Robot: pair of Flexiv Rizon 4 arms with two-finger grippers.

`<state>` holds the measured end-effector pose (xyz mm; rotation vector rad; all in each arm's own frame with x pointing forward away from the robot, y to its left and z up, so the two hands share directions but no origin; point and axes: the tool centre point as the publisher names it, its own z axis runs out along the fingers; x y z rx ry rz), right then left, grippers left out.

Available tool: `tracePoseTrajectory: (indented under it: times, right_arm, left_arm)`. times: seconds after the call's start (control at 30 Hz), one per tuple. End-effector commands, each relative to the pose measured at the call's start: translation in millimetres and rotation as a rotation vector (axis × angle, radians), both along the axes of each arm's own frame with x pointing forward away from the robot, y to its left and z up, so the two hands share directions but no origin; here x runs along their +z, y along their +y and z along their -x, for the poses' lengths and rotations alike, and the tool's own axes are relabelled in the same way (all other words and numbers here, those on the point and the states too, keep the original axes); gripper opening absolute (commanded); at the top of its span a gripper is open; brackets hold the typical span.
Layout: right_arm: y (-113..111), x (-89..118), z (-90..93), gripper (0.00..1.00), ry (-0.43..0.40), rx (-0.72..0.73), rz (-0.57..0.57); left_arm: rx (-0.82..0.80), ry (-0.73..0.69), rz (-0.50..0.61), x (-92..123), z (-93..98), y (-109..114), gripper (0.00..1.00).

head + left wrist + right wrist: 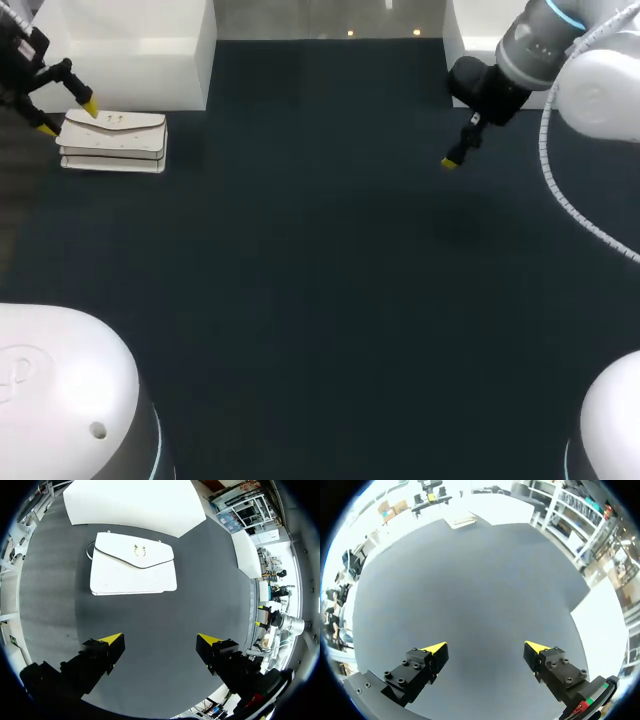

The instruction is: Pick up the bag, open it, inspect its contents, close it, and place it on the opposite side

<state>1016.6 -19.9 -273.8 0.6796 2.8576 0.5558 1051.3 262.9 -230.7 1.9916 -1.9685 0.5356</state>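
Bag (113, 141) lying white on the dark table (320, 260) in the head view; our left claw (68, 117) is near its left end, our right claw (452, 160) well apart from it. Left wrist: fingers spread, bag ahead and untouched, flap shut, long side across the gap. Right wrist: spread, empty, bag far ahead.

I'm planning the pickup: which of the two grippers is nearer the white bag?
The left gripper: it hovers, open, close by the white bag, which lies just ahead of it. The right gripper hangs far across the table, over bare surface.
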Motion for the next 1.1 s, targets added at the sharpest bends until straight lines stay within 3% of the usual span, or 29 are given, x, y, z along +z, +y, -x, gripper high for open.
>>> tracePoseTrajectory:
  times: [0.03, 0.3, 0.73, 0.9, 1.1]
  right_arm:
    - [3.3, -6.2, -2.9, 1.00, -0.085, 0.227, -0.141]
    - [23.9, -11.1, -3.7, 1.00, -0.055, 0.315, -0.109]
    - [23.9, -11.1, -3.7, 1.00, -0.055, 0.315, -0.109]
    - [56.5, -34.3, -13.2, 1.00, -0.045, 0.460, -0.119]
    - [72.1, -55.1, -35.3, 1.00, -0.010, 0.500, -0.175]
  left_arm:
    - [0.002, 0.001, 0.090, -5.8, -7.7, 9.3, 1.00]
    - [0.025, -0.011, 0.122, -12.2, -15.7, 17.9, 1.00]
    - [0.006, -0.017, 0.141, -14.9, -18.2, 15.3, 1.00]
    - [0.009, -0.033, 0.219, -22.6, -38.4, 17.6, 1.00]
    - [0.032, -0.051, 0.268, -21.9, -56.2, 30.6, 1.00]
